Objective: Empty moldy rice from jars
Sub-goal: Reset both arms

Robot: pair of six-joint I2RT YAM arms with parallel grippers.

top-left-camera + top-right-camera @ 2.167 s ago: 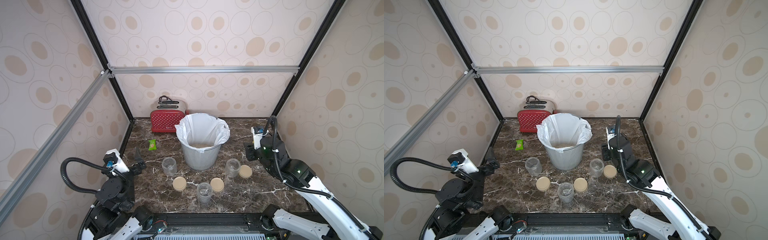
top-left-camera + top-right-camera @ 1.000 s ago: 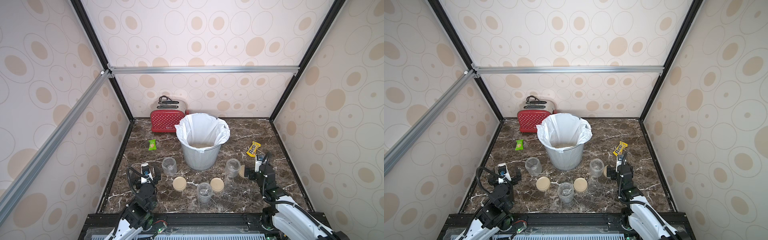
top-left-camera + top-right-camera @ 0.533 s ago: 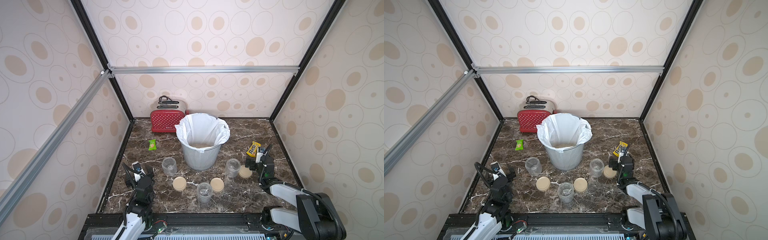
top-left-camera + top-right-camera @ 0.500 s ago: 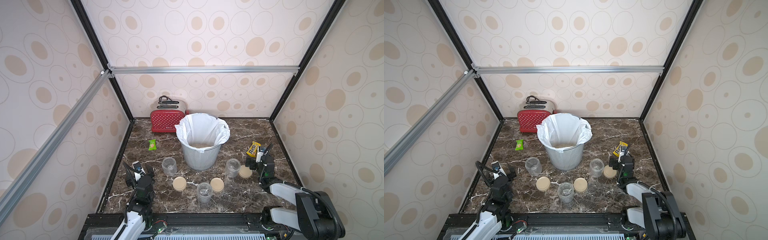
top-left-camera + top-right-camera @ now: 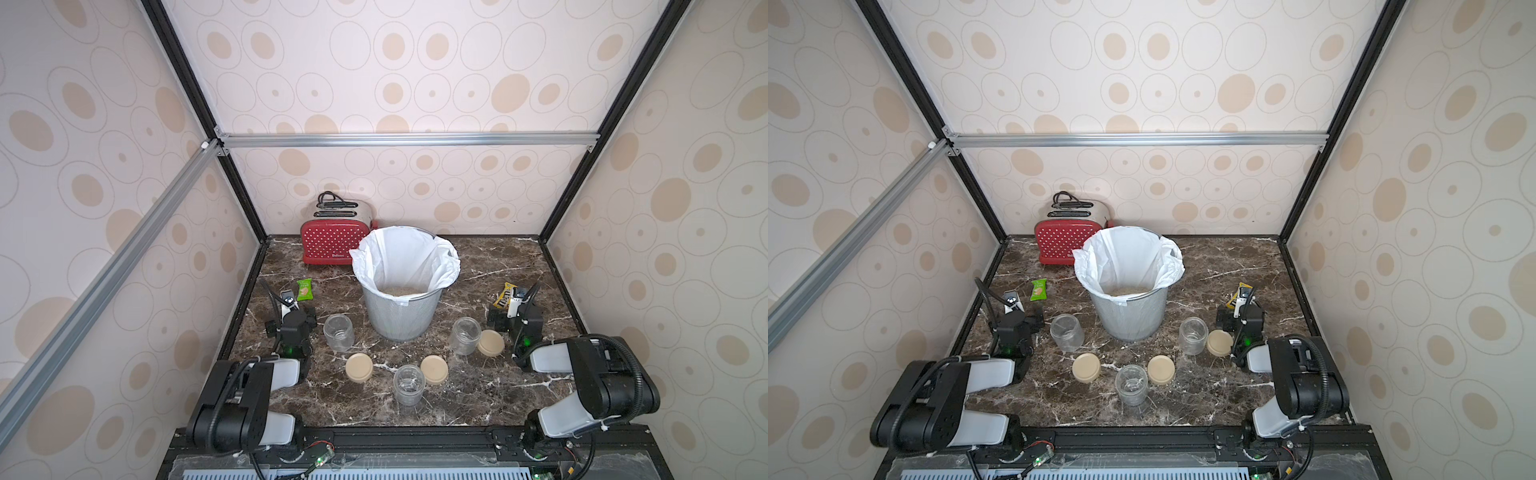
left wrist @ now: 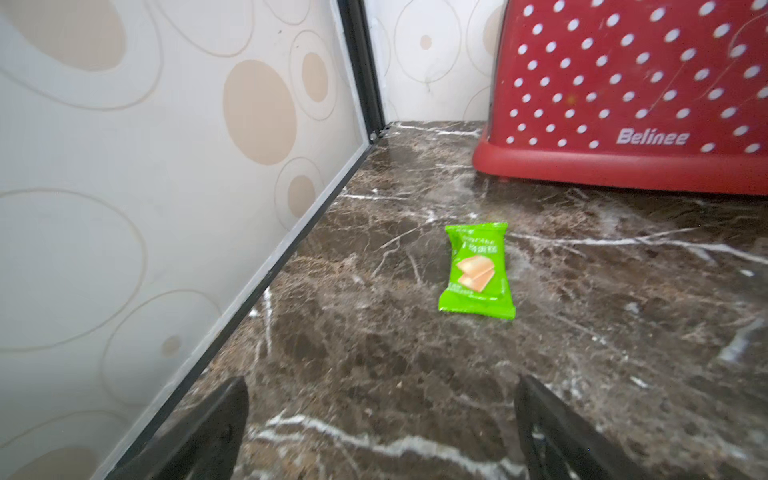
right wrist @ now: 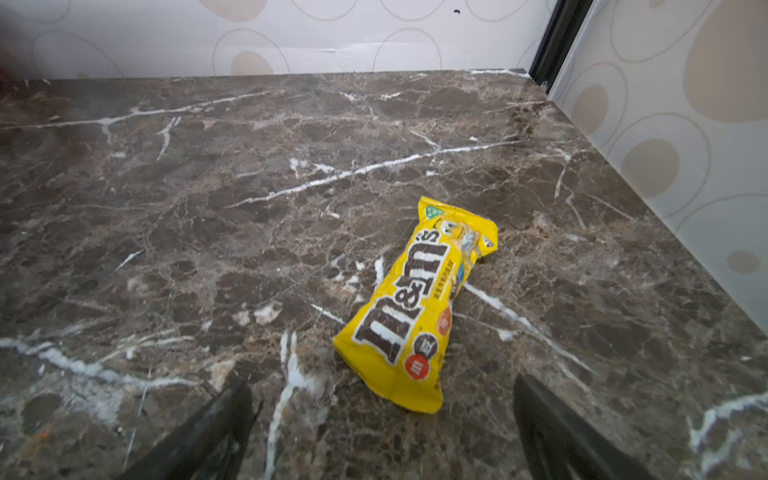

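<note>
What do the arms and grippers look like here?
The left arm and right arm have pale grey shells, black joint housings and ribbed black cables. The left gripper and right gripper are black, each with a white camera module, a green light and dark tapered jaws.

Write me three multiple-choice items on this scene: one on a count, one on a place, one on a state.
1. How many jars stand on the table? A two, B three, C five.
2. Where is the rice? A in the jars, B heaped on the table, C in the bin.
3. The jars are: A open and empty, B lidded and full, C tipped over.
Key: 1 B, three clear glasses stand upright; 2 C, pale grains lie at its bottom; 3 A, the lids lie beside them.
</note>
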